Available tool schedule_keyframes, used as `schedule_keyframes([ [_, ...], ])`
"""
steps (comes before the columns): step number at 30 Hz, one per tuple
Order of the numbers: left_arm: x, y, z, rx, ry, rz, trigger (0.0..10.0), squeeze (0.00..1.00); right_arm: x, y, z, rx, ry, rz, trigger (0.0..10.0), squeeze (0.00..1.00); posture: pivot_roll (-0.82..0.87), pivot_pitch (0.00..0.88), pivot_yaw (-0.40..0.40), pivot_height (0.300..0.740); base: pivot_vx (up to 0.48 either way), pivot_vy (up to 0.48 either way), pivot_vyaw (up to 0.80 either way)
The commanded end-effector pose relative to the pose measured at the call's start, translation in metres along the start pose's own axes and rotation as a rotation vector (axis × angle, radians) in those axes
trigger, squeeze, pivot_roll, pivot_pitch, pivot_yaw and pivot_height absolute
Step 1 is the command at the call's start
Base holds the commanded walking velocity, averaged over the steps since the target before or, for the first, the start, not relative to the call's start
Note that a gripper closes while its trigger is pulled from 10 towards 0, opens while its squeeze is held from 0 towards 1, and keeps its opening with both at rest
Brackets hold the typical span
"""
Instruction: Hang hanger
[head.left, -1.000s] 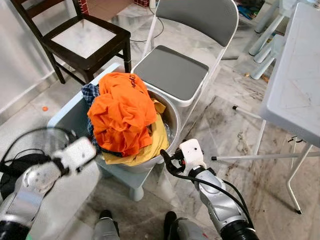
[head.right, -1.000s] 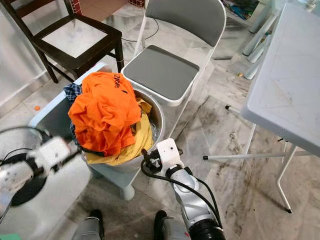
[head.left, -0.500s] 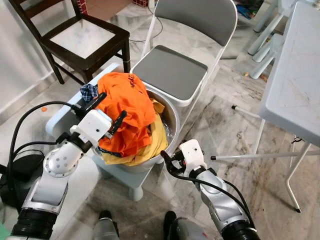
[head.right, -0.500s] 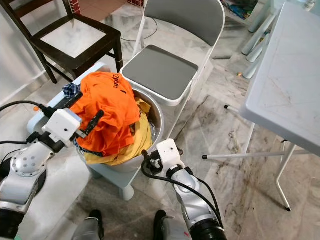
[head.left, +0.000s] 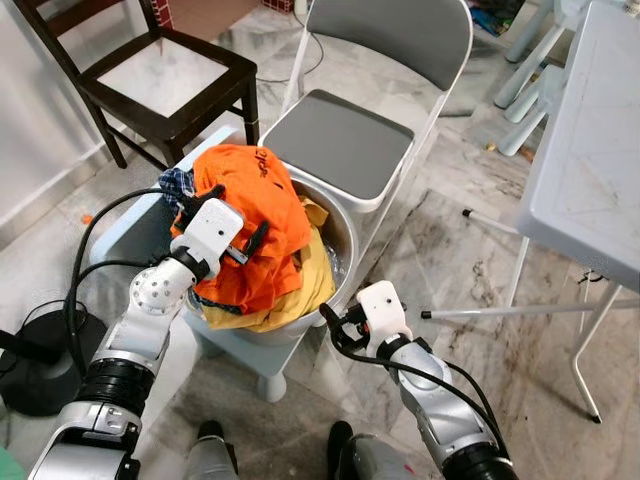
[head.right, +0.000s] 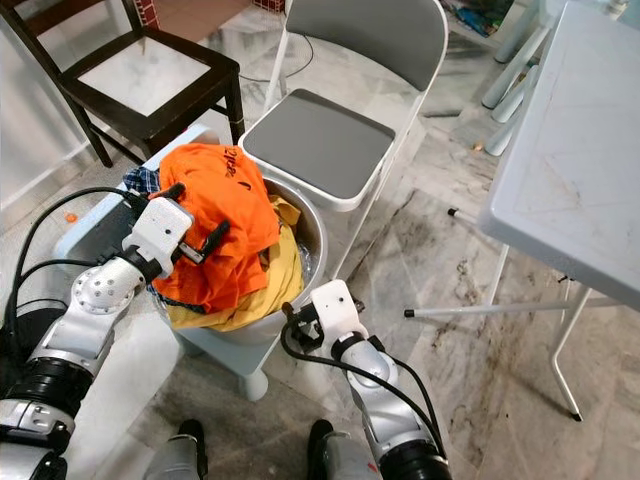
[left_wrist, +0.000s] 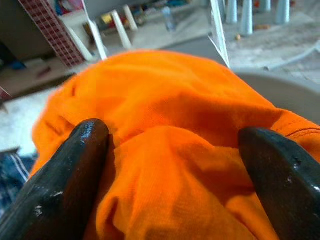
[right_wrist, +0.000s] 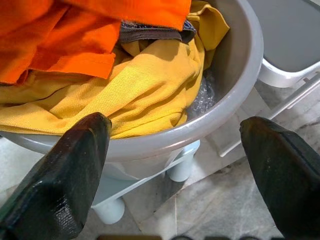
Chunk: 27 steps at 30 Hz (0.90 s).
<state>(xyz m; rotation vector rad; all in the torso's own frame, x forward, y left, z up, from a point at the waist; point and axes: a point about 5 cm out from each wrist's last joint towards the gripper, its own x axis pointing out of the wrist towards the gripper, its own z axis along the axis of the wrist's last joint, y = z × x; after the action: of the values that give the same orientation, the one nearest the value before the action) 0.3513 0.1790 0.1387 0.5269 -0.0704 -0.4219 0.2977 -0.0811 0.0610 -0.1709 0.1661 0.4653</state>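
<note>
An orange shirt lies heaped on top of a grey basin, over a yellow garment and a blue checked cloth. My left gripper rests on the left side of the orange heap, open. In the left wrist view its fingers straddle a raised fold of the orange shirt. My right gripper is open, low at the basin's front right, apart from it. The basin's rim runs between its fingers in the right wrist view.
The basin stands on a light blue stool. Behind it is a grey folding chair, and a dark wooden chair stands at back left. A white table fills the right. A black round base and a cable lie on the floor at left.
My left arm has swung up from low on the left and set its open fingers onto the orange shirt. The right arm has barely moved.
</note>
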Motion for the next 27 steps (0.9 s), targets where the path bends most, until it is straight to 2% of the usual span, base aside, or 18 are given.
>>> schedule_keyframes([
  [1,-0.006,-0.004,-0.009,-0.011,0.021,-0.012,0.0,0.00,-0.004,-0.003,-0.006,0.007,0.023,-0.017,10.0,0.00,0.17,0.297,-0.125,0.740,0.000,0.000,0.00],
  [5,-0.017,-0.001,-0.017,-0.015,0.036,0.010,0.0,0.00,-0.003,-0.003,-0.006,0.006,0.024,-0.017,10.0,0.00,0.18,0.297,-0.127,0.740,0.000,0.000,0.00],
  [13,-0.059,0.006,-0.040,-0.017,0.089,0.117,0.0,0.00,-0.001,-0.001,-0.005,0.004,0.024,-0.002,10.0,0.00,0.21,0.305,-0.134,0.740,0.000,0.000,0.00],
  [18,-0.072,0.011,-0.047,-0.006,0.118,0.167,0.0,0.00,-0.001,0.000,-0.005,0.003,0.024,0.003,10.0,0.00,0.21,0.307,-0.136,0.740,0.000,0.000,0.00],
  [22,-0.074,0.017,-0.044,0.019,0.101,0.195,0.0,0.00,-0.001,0.000,-0.005,0.001,0.026,0.006,10.0,0.00,0.21,0.308,-0.137,0.740,0.000,0.000,0.00],
  [24,-0.066,0.021,-0.025,0.048,0.006,0.197,0.0,0.00,0.000,0.000,-0.005,-0.002,0.027,0.008,10.0,0.00,0.21,0.304,-0.136,0.740,0.000,0.000,0.00],
  [26,-0.059,0.023,-0.012,0.079,-0.049,0.200,0.0,0.00,0.000,0.000,-0.005,-0.004,0.026,0.007,10.0,0.00,0.21,0.302,-0.135,0.740,0.000,0.000,0.00],
  [27,-0.059,0.023,-0.012,0.079,-0.049,0.200,0.0,0.00,0.000,0.000,-0.005,-0.004,0.026,0.007,10.0,0.00,0.21,0.302,-0.135,0.740,0.000,0.000,0.00],
])
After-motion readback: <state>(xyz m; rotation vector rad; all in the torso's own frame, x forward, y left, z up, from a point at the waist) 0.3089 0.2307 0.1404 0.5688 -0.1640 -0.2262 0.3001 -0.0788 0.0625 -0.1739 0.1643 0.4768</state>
